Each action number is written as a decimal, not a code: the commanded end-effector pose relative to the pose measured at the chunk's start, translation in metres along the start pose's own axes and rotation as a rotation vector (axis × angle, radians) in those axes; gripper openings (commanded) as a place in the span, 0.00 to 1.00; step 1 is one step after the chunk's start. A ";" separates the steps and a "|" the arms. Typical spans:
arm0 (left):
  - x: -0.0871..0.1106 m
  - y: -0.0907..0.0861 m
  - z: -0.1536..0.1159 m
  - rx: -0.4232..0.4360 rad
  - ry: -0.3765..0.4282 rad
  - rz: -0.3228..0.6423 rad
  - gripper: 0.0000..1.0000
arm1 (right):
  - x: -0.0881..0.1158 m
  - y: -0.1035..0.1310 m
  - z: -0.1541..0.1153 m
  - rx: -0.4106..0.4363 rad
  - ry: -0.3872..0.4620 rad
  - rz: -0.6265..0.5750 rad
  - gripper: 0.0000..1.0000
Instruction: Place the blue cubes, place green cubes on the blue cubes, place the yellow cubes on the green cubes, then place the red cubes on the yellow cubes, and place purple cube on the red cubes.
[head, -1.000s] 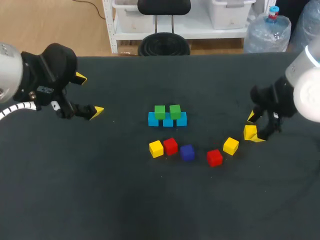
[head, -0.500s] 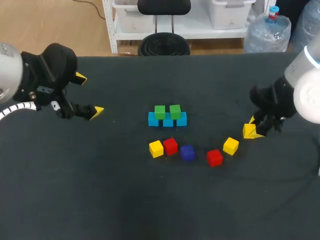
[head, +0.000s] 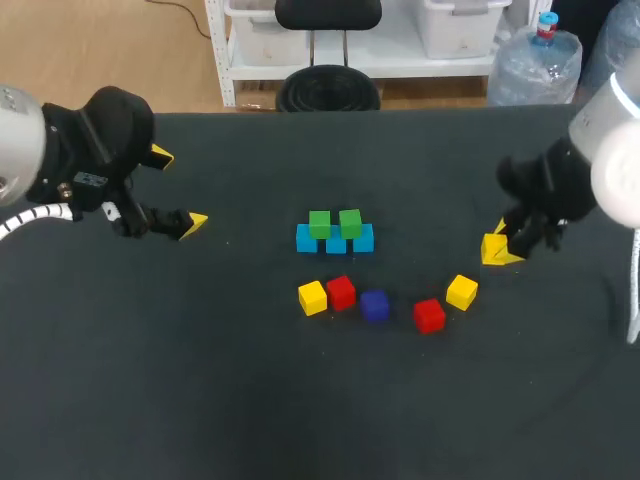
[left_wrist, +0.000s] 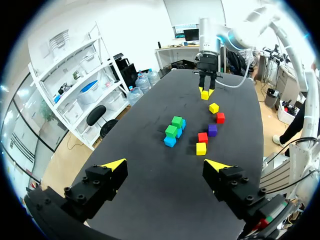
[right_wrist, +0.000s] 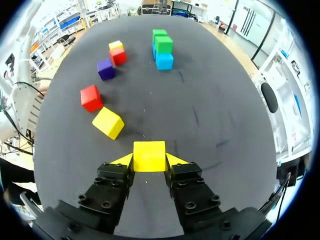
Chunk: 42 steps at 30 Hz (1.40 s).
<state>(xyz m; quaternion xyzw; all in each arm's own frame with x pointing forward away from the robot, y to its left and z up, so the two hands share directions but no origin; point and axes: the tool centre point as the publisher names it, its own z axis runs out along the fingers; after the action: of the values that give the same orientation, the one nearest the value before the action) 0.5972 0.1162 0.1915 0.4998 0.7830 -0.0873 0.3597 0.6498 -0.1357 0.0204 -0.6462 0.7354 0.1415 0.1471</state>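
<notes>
While the left tool (left_wrist: 165, 165) hangs spread, the right tool (right_wrist: 149, 160) pinches a yellow cube (right_wrist: 149, 153).

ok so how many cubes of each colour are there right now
blue cubes: 3
green cubes: 2
yellow cubes: 3
red cubes: 2
purple cube: 1
total: 11

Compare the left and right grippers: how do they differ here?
The left gripper stands wide open and empty; the right gripper is shut on a yellow cube. The left gripper sits far from any cube, the right gripper close to a loose yellow cube. Both are black with yellow tips.
</notes>
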 end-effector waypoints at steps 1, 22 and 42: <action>0.001 0.001 0.000 0.002 -0.004 0.002 1.00 | -0.012 0.002 -0.017 -0.008 0.010 0.001 0.00; 0.001 0.001 0.000 0.002 -0.004 0.002 1.00 | -0.094 -0.017 -0.019 0.026 -0.077 0.060 0.00; 0.001 0.001 0.000 0.002 -0.004 0.002 1.00 | -0.178 -0.031 0.010 0.023 -0.104 -0.028 0.00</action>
<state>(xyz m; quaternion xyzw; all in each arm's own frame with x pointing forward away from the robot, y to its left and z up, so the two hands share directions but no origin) 0.5972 0.1162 0.1915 0.4998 0.7830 -0.0873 0.3597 0.6943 0.0158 0.0842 -0.6453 0.7189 0.1620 0.2013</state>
